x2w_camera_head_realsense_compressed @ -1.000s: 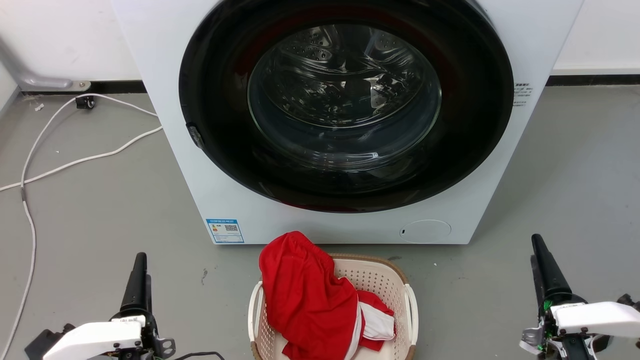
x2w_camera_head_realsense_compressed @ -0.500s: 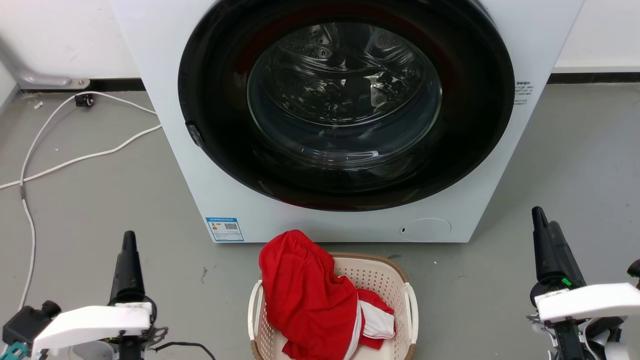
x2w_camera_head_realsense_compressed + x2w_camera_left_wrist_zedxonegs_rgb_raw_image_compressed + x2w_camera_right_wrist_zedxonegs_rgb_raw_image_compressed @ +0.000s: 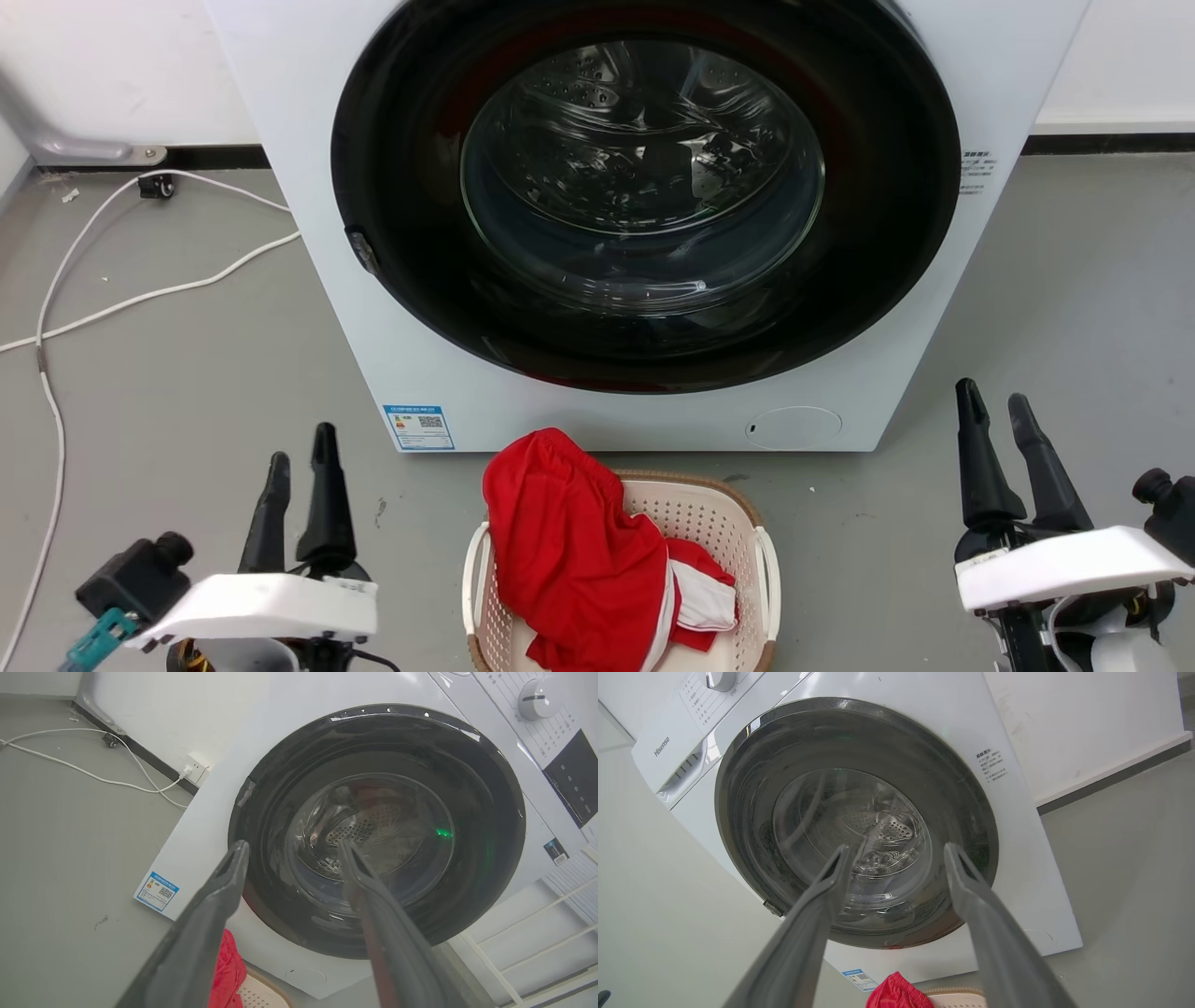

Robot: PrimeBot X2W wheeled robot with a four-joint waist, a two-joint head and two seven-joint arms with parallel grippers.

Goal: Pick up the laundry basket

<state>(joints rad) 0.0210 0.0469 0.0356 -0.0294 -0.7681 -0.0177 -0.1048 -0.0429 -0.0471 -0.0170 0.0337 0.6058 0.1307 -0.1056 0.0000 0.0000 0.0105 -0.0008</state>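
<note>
laundry basket [image 3: 721, 525]: on the floor [image 3: 187, 401] at 6 o'clock of the head view, just in front of the washing machine [image 3: 308, 205]; cream perforated walls and a brown woven-look rim; its near end is cut off by the bottom edge.
left handle [image 3: 474, 579]: white loop on the basket's 9 o'clock side, with nothing touching it.
right handle [image 3: 771, 579]: white loop on the basket's 3 o'clock side, with nothing touching it.
red garment [image 3: 569, 551]: heaped in the basket, covering its 9 o'clock half and draped over the far rim toward 11 o'clock; a white-trimmed fold lies toward the basket's 4 o'clock.
left gripper [image 3: 301, 444]: at 8 o'clock of the head view and at 9 o'clock from the basket, well apart from it; its fingers point to 12 o'clock, parted with a clear gap and holding nothing.
right gripper [image 3: 990, 394]: at 4 o'clock of the head view and at 3 o'clock from the basket, well apart from it; its fingers point to 12 o'clock, parted and empty.
left wrist view: the spread fingers aim at the machine's dark round door [image 3: 644, 355]; the red cloth and a strip of basket rim show at 6 o'clock between them.
right wrist view: the same door lies beyond the spread fingers; the red cloth and the basket rim sit at 6 o'clock.
blue label [image 3: 419, 428]: on the machine's front, at 7 o'clock from the door.
cable [image 3: 140, 299]: white, on the floor at 9 o'clock of the head view.
</note>
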